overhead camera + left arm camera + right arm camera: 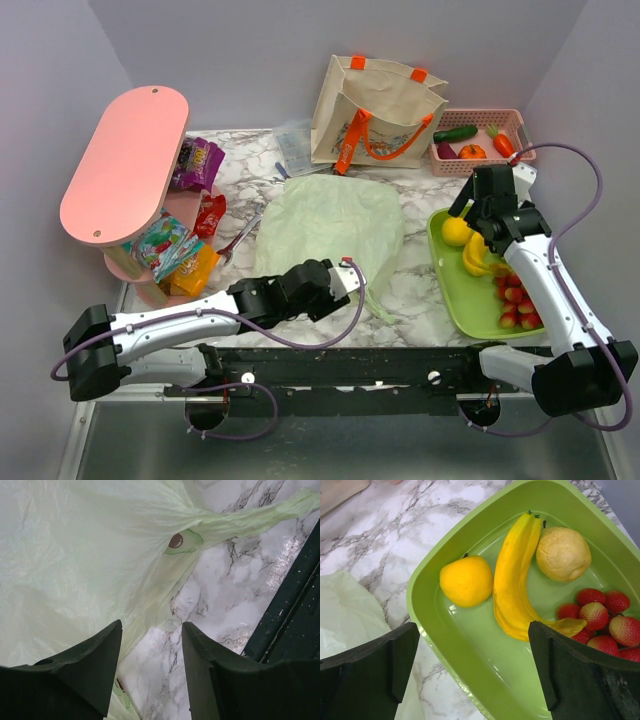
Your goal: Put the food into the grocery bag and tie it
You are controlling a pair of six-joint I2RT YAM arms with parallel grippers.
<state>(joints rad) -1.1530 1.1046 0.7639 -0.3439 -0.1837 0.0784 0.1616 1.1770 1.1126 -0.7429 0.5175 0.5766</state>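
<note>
The pale green grocery bag (330, 225) lies flat and crumpled in the middle of the marble table. My left gripper (352, 272) hovers low over the bag's near right edge. In the left wrist view its jaws (151, 630) stand apart with bare marble between them and the bag's film (75, 555) beside the left finger. The food lies in a green tray (465, 305): a banana bunch (512, 580), a round yellow fruit (466, 580), a paler yellow fruit (563, 553) and strawberries (600, 620). My right gripper (472, 640) hangs open above the tray's far end, holding nothing.
A beige canvas tote (375, 110) stands at the back. A pink basket (512, 120) with vegetables sits at the back right. A pink two-tier shelf (125, 165) with snack packets (175, 250) fills the left side. The black mounting rail (295, 605) runs along the near edge.
</note>
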